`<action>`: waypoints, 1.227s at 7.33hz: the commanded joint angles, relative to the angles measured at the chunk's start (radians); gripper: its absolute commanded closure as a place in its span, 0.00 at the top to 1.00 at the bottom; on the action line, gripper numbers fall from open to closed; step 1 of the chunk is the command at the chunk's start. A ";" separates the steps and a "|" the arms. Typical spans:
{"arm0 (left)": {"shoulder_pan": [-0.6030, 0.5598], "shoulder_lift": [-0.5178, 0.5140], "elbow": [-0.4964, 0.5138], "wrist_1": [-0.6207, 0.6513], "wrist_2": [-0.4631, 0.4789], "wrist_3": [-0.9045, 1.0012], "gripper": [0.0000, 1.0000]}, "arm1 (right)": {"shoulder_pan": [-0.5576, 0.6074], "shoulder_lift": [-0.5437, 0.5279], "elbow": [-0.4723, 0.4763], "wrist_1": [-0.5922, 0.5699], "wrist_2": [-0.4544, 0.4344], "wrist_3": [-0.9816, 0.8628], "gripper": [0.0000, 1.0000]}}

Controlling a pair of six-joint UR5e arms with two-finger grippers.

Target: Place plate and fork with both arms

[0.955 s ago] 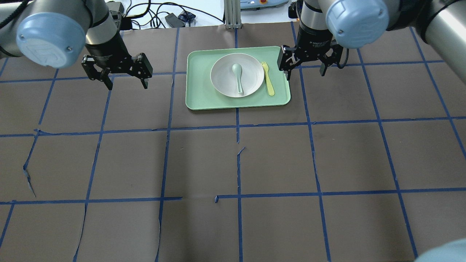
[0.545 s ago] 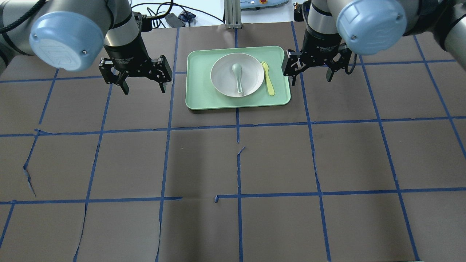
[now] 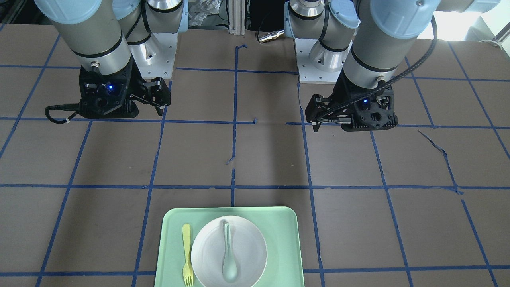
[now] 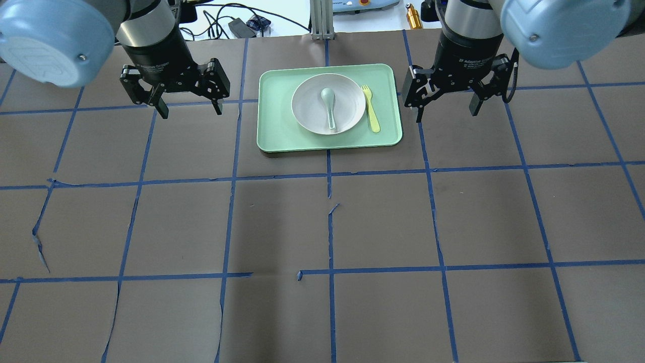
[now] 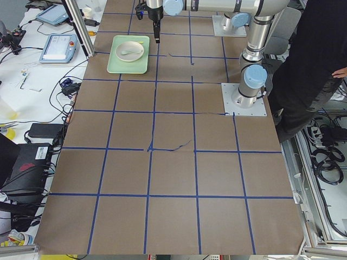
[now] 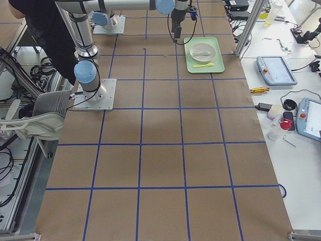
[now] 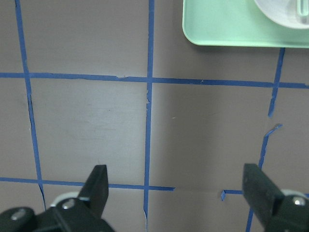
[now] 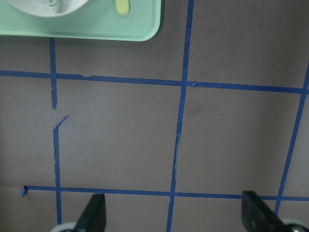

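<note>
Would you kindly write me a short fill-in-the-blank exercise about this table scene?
The plate sits on the mint-green ____.
Lying in the plate is a pale ____.
The left gripper and the right gripper are both empty, jaws ____.
The fork lies beside the plate, on the side nearer the ____ gripper.
Missing words: tray; spoon; open; right.

The overhead view looks forward and down onto the bench (image 4: pixel 282 227) from behind the robot (image 4: pixel 468 20). The front view faces the robot across the bench, steeply downward. Both side views look along the bench from its ends, far off. Each wrist view looks down at close range past the left hand (image 7: pixel 177 186) or right hand (image 8: pixel 176 209). All six share the tray (image 4: pixel 277 126).
</note>
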 commanded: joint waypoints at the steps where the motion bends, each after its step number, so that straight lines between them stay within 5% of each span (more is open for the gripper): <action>1: 0.020 0.002 -0.025 0.001 -0.003 0.033 1.00 | 0.005 -0.027 -0.001 0.028 0.006 0.001 1.00; 9: 0.015 0.017 -0.026 -0.049 0.003 0.033 1.00 | 0.005 -0.033 0.011 0.028 0.007 -0.001 1.00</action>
